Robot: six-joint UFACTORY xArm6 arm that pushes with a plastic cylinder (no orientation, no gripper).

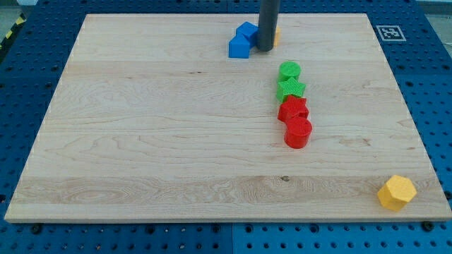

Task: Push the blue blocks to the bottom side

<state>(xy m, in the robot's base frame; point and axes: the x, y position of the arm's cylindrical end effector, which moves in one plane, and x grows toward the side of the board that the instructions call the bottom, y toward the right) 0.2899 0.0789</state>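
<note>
The two blue blocks (242, 40) are seen close together near the view's top, a little right of the middle of the board (141, 141). The tip (265, 49) is placed just beside them, on their right, and looks to be touching them or nearly so. A bit of a yellow or orange block (277, 33) can be seen behind the rod.

To do the push well, the tip should be brought round to the top side of the blue blocks first. Then they can be pushed straight down toward the view's bottom. The path should be kept left of the green blocks (289, 79) and red blocks (295, 121), so these are not bumped. A slow push through the middle of the pair is best, so no block slips off sideways.

Nothing is held by the tip; it is only a rod and cannot open or close. A yellow block (396, 192) sits far off at the bottom right.
</note>
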